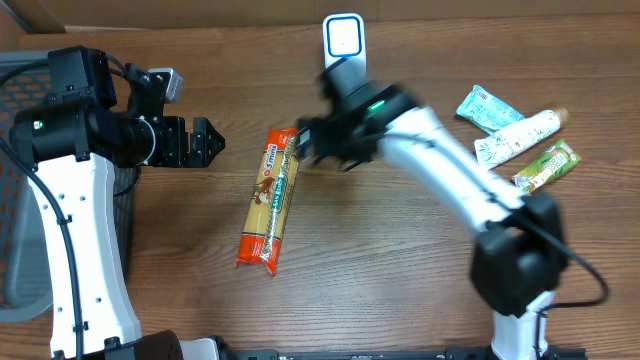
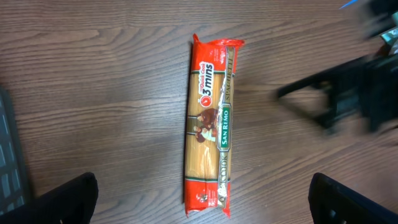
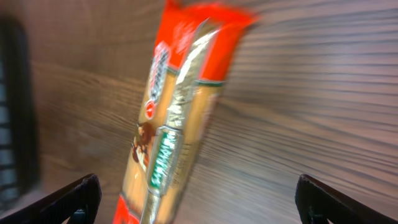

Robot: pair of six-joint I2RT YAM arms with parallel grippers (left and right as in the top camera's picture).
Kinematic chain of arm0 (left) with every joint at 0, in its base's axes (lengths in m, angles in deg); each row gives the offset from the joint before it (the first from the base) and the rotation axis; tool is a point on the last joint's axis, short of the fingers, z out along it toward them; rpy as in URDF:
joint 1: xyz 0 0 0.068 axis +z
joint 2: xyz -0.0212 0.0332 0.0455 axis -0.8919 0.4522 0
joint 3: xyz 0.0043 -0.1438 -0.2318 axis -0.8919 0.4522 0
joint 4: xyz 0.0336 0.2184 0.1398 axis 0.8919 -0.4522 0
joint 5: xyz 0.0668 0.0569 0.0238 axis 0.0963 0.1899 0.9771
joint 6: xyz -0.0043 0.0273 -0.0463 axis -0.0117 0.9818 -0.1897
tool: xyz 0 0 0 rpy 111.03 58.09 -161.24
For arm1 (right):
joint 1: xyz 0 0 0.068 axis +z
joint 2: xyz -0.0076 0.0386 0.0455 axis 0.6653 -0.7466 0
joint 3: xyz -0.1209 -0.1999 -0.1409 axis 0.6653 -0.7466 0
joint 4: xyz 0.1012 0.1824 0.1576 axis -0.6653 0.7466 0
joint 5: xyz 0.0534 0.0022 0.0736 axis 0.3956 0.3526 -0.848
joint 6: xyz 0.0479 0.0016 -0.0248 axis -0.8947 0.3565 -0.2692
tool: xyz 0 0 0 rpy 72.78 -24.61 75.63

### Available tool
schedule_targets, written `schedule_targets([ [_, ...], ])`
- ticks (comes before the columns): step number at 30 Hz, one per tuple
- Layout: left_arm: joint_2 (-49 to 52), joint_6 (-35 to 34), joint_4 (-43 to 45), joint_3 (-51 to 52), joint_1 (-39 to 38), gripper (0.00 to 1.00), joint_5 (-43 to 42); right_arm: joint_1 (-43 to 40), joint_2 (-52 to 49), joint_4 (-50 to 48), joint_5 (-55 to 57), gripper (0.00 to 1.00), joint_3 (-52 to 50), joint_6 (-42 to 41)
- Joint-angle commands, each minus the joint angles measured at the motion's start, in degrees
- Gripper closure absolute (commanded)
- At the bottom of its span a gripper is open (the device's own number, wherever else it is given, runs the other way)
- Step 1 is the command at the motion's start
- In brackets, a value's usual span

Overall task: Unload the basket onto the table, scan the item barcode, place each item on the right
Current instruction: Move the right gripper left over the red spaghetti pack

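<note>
On the counter [image 1: 400,285]: spaghetti pack [image 1: 270,200], flat and slanted, between both arms. Left pincer [image 1: 208,141] wide open, empty, to the left of the pack. Right pincer [image 1: 305,143] also open, empty, blurred, close to the pack's upper end. White scanner [image 1: 343,38] near the far edge.

You're at mock shop checkout: barcode scanner [image 1: 343,38] near right pincer [image 1: 305,140], snack packets [image 1: 520,138] well right of it, mesh basket [image 1: 15,250] behind left pincer [image 1: 205,143], wooden table [image 1: 400,280].
</note>
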Motion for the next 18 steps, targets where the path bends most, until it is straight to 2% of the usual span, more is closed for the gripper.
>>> schedule_targets([
  [1,0.1,1.3,0.1,-0.7,-0.3,0.00,-0.6,4.7,-3.4,-3.1,10.5,0.00,-0.4,-5.4],
  [7,0.1,1.3,0.1,-0.7,-0.3,0.00,-0.6,9.4,-8.9,-7.5,16.7,0.00,-0.4,-11.5],
  [13,0.1,1.3,0.0,-0.7,-0.3,0.01,-0.6,9.6,-13.3,-10.0,15.2,0.01,-0.4,-14.7],
  [16,0.1,1.3,0.0,-0.7,-0.3,0.00,-0.6,9.6,-14.3,-10.3,13.8,0.10,-0.5,-14.6],
  [18,0.1,1.3,0.0,-0.7,-0.3,0.00,-0.6,9.6,-14.3,-9.9,13.8,0.27,-0.5,-13.6],
])
